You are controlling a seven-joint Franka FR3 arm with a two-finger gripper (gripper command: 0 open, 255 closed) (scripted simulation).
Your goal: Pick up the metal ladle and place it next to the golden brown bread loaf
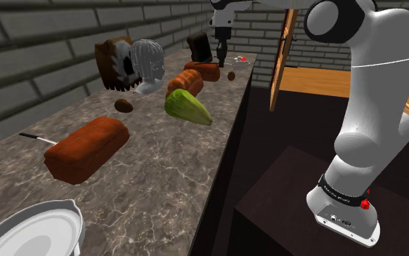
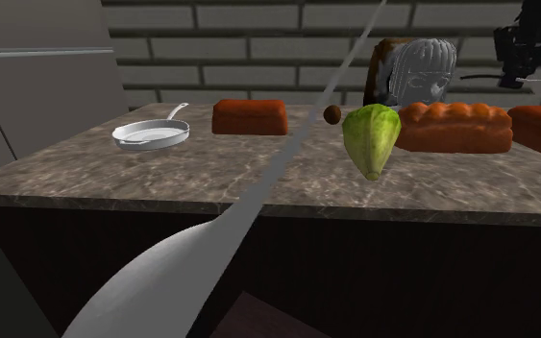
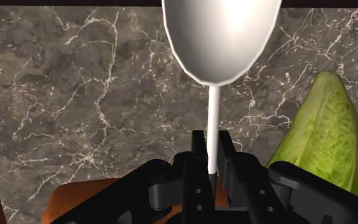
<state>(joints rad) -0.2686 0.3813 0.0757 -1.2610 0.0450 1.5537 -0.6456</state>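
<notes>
Firmly closed on the thin handle of a pale ladle (image 3: 222, 38), the black gripper (image 3: 212, 145) holds it in the air above a marble counter (image 2: 86, 182).
From the second exterior view's left: a grey frying pan (image 2: 148, 135), a reddish-brown loaf (image 2: 249, 117), the ladle's bowl looming near the camera with its handle slanting upward, a green cabbage (image 2: 372, 139), the ridged golden brown bread loaf (image 2: 454, 127), then the gripper high above.
</notes>
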